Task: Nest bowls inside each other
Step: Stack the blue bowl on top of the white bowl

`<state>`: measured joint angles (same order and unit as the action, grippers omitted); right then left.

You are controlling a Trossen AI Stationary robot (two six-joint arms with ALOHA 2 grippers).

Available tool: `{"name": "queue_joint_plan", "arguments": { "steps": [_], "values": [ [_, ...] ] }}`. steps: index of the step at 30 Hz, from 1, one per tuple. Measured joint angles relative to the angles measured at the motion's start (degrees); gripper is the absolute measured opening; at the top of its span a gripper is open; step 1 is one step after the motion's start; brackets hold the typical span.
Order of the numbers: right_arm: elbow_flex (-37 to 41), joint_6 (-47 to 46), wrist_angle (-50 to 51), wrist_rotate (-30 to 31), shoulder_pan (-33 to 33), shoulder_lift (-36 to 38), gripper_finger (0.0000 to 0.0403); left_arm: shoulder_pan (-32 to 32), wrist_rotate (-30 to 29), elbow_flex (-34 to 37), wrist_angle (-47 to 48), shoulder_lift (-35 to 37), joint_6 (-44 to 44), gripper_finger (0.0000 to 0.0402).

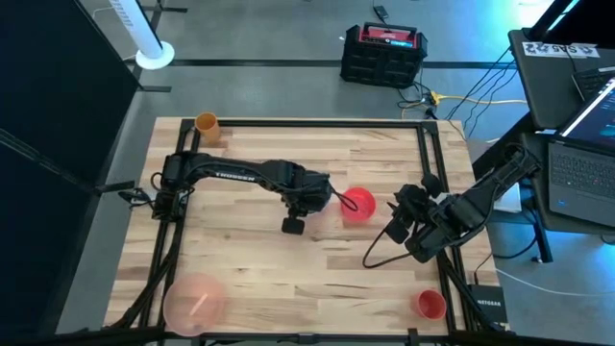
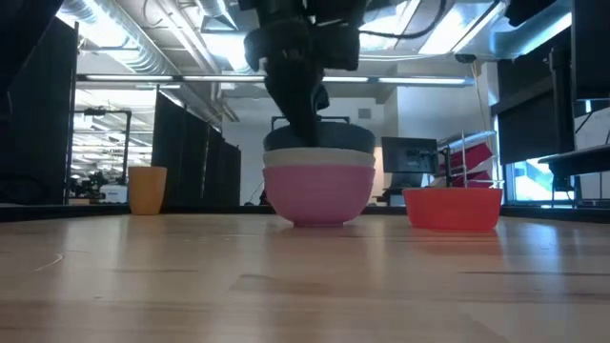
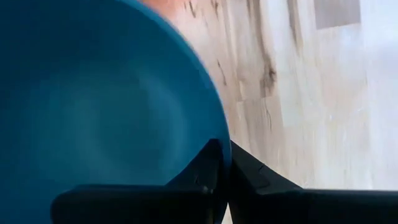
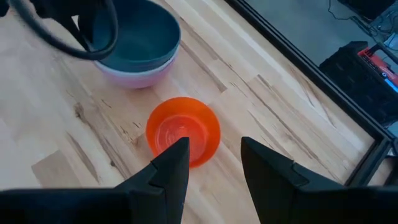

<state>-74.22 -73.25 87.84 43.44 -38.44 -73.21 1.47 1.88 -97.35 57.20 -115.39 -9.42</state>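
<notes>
blue bowl (image 4: 138, 34) going onto the stack.
my left pincer (image 3: 219, 163) is clamped on its thin, light, slick rim; right pincer (image 4: 214, 162) apart over the red bowl (image 4: 183, 132).

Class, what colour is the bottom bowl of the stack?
Pink bowl, clearest in the low view.

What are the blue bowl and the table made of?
The blue bowl looks like smooth plastic: one even colour with a soft sheen and a thin rim. The table looks like pale wood: joined strips with grain lines and darker streaks. Neither is certain from looks alone.
</notes>
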Motion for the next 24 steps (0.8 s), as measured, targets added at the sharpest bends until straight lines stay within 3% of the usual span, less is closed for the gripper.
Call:
{"name": "queue_joint_plan", "arguments": {
  "steps": [11,24],
  "values": [
    [0.0,0.0,0.9,0.3,0.2,0.0,0.0133,0.0,0.0,4.6,0.2,1.1,2.6,0.0001],
    [0.0,0.0,1.7,0.5,0.2,0.0,0.0133,2.3,1.1,18.7,0.6,13.0,9.4,0.0001]
  ]
}}
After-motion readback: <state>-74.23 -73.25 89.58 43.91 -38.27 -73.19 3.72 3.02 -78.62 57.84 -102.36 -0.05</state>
